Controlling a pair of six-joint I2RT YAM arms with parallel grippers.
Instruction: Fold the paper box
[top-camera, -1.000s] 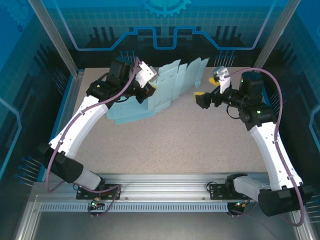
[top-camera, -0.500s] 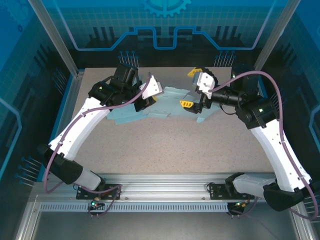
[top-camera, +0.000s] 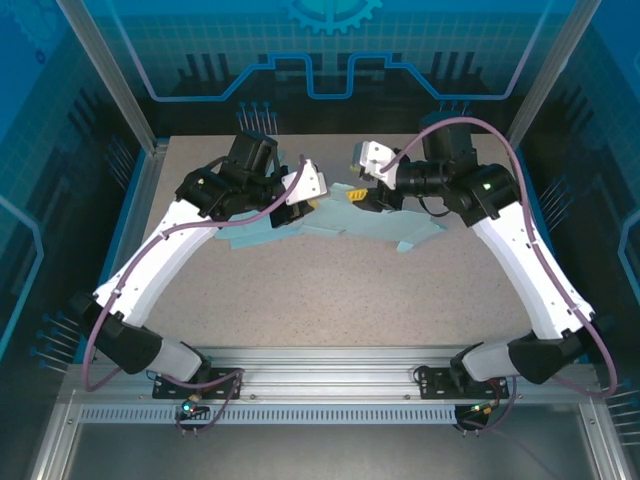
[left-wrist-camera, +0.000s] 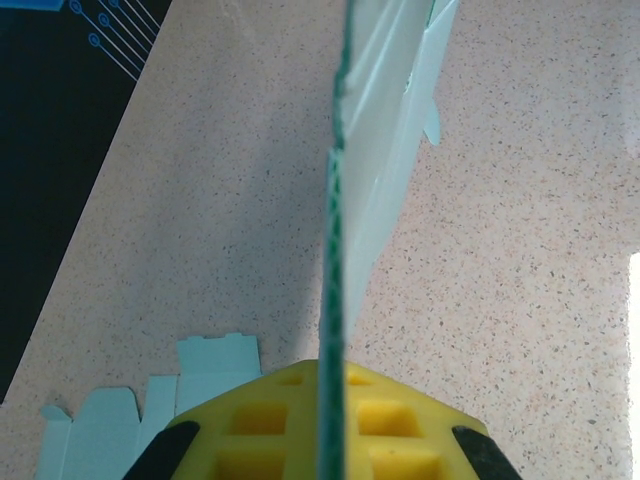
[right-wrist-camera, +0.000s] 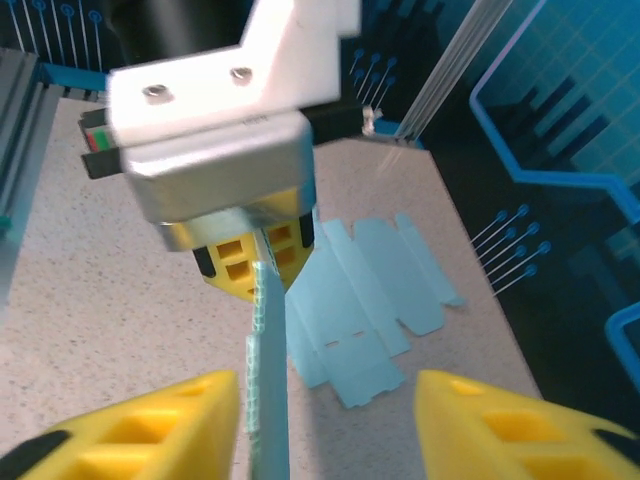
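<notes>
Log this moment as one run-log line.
left gripper: shut on paper box | right gripper: open, astride its edge | fold: not done

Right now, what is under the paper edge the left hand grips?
Bare speckled table and flat blue tabbed panels lying on it. The raised sheet hides the strip directly beneath itself.

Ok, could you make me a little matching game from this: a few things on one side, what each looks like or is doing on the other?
Things:
1. left tool
2. right tool
3. paper box
4. table

Descriptions:
a. speckled beige
b. open, straddling the paper box's edge
c. pale blue
d. clamped shut on the paper box

Pairs: 1-d, 2-b, 3-c, 4-a
</notes>
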